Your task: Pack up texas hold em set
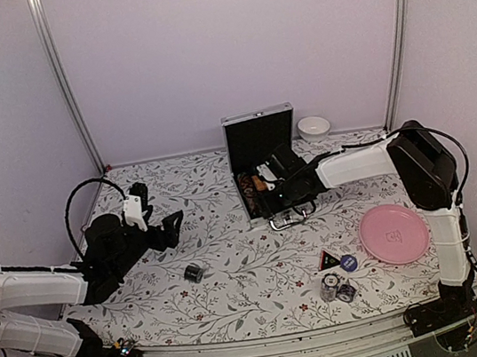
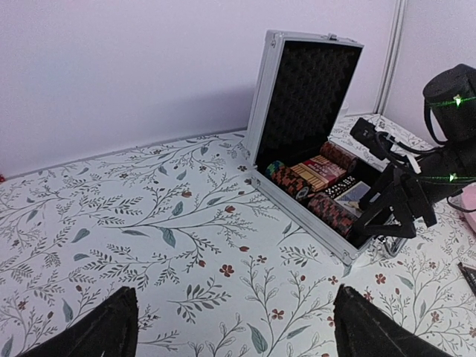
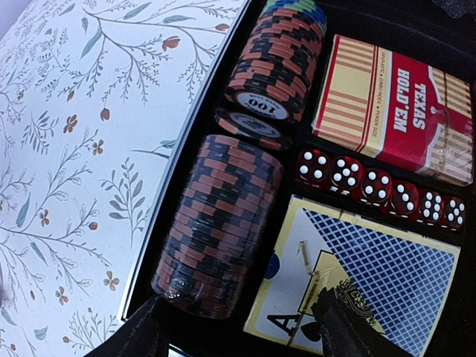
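Note:
The silver case [image 1: 260, 139] stands open at the back middle, lid upright; it also shows in the left wrist view [image 2: 305, 126]. In it lie a red-black chip stack [image 3: 219, 223], a second stack [image 3: 279, 63], a red card deck [image 3: 398, 108], red dice [image 3: 379, 186] and a blue deck [image 3: 372, 275]. My right gripper [image 1: 278, 189] hovers open over the case's near end [image 3: 242, 331], fingers either side of the near stack's end. My left gripper [image 1: 172, 227] is open and empty [image 2: 234, 331] over the table. A black triangle [image 1: 327, 260], a blue disc [image 1: 349, 262], loose chip stacks [image 1: 336, 290] and a small dark stack [image 1: 194, 272] lie on the table.
A pink plate [image 1: 394, 233] lies at the right. A white bowl [image 1: 313, 127] stands behind the case by the back wall. The floral tablecloth [image 1: 229, 234] covers the table between white walls.

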